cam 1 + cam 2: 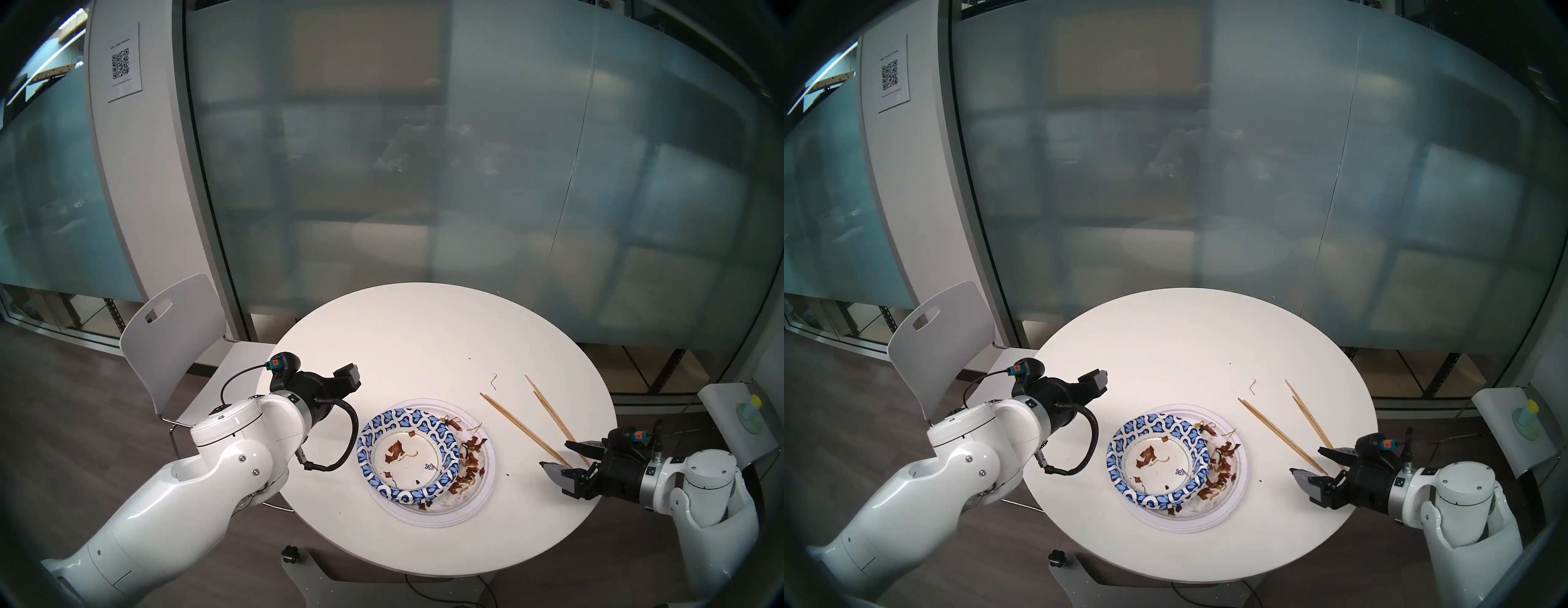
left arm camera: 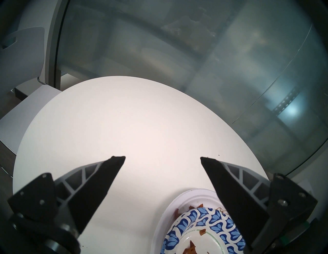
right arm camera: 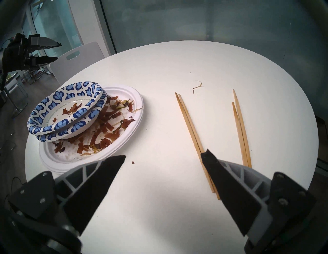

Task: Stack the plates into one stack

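worktop [image 1: 424, 339]: round, white | stack [image 1: 479, 501]: near centre, white plates lowest, blue-patterned dishes [image 1: 407, 458] uppermost | left pincer [image 2: 162, 157]: spread, empty, left of stack | right pincer [image 3: 163, 156]: spread, empty, over chopsticks [image 1: 522, 429]

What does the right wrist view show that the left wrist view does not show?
Only the right wrist view: two pairs of chopsticks, food scraps across the white plates, and the left gripper, open. Only the left wrist view: the left fingers close up, apart over bare table. Both: the blue-patterned bowls, one nested in the other, on the white plates, and a white chair.
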Controlling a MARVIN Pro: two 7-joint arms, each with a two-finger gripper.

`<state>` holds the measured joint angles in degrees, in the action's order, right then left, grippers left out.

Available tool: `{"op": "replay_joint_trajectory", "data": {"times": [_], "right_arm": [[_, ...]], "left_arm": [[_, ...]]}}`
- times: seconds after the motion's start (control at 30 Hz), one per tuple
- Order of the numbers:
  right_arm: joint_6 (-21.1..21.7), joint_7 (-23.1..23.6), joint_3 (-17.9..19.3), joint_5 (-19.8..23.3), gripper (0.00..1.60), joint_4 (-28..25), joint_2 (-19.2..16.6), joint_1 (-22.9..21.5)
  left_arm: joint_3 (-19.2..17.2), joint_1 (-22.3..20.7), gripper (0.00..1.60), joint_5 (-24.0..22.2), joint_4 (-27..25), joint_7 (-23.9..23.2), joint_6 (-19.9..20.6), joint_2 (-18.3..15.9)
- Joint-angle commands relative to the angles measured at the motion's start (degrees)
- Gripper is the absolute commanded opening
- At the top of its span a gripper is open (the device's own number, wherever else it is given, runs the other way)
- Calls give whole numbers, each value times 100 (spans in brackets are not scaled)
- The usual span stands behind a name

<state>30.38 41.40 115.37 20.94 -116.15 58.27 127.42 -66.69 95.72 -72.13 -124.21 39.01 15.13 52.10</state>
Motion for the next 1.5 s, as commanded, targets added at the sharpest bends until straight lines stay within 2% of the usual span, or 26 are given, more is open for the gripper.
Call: {"op": "replay_joint_trajectory", "data": {"times": [0.0, 0.5, 0.7, 0.97, 1.13, 1.3, 1.47], "right_arm": [[50, 54, -244, -158, 160, 175, -477, -526], [-79, 38, -1098, -692, 160, 941, -1027, -1460], [-63, -30, -1203, -978, 160, 889, -1129, -1726], [62, 57, -1352, -1059, 160, 956, -1230, -1891], [76, 72, -1639, -1252, 160, 1035, -1351, -2049], [113, -26, -2001, -1562, 160, 1167, -1434, -2428], [231, -132, -2168, -1687, 160, 1200, -1410, -2701]], "left_arm": [[-38, -30, 160, 23, -118, 6, -40, 6], [-28, -36, 160, 20, -115, 4, -52, -5], [-25, -38, 160, 18, -113, 2, -55, -8], [-25, -35, 160, 19, -120, 10, -62, -11], [-25, -34, 160, 18, -122, 11, -64, -12], [-23, -37, 160, 17, -119, 8, -65, -13], [-21, -39, 160, 17, -115, 6, -65, -14]]}}
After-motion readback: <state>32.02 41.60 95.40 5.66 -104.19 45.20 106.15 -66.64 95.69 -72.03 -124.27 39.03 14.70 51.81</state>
